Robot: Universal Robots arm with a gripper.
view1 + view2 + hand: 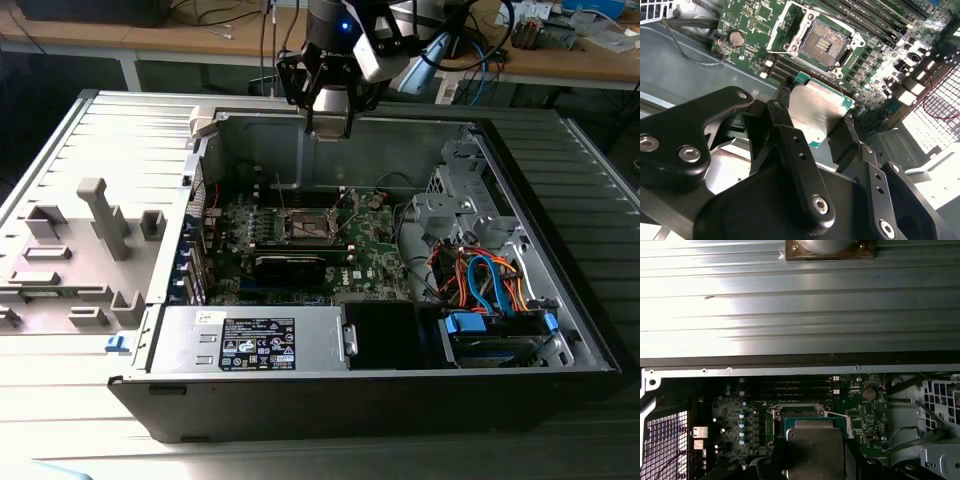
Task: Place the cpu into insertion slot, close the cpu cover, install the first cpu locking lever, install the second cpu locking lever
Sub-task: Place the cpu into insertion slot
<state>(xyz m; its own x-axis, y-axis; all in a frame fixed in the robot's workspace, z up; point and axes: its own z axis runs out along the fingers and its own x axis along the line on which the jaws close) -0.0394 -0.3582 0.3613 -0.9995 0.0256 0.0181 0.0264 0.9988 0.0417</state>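
My gripper (815, 119) is shut on the cpu (821, 106), a flat silvery square with a green edge, its face toward the second wrist camera. In the exterior view the gripper (330, 120) hangs high over the case's rear wall, well above the green board (375, 250). The insertion slot (821, 42) lies open, showing its dark centre and silvery rim, some way beyond the chip. In the first wrist view the cpu (815, 452) overlaps the insertion slot (799, 416). Thin wire levers (284, 200) stand up beside the slot (310, 226). The cpu cover stands open.
The open case (560, 200) walls in the board. A labelled power supply (255, 342) fills the front, and a drive cage with blue and orange cables (490, 285) stands on the exterior view's right. A long black card (290, 266) lies near the slot. A coin battery (736, 37) sits beside it.
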